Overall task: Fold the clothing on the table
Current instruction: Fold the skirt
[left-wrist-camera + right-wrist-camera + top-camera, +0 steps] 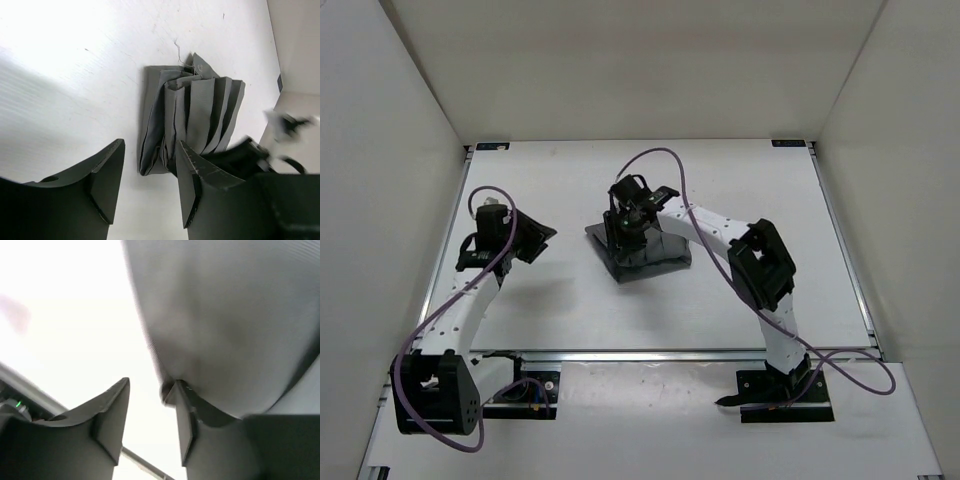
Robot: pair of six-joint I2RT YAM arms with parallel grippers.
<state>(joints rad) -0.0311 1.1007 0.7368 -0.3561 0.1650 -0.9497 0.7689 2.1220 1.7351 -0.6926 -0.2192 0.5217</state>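
Note:
The clothing is a dark grey pleated garment, folded into a small bundle in the middle of the white table. My right gripper hangs right over its far left part. In the right wrist view this gripper is open with only white table between its fingers, and the right fingertip touches the fabric's edge. My left gripper sits well left of the bundle. Seen from the left wrist, it is open and empty, with the pleated clothing lying just beyond the fingertips.
A metal rail runs along the near table edge between the arm bases, and white walls close in the left, right and back sides. The right arm's purple cable loops above the clothing. Part of the right arm shows in the left wrist view.

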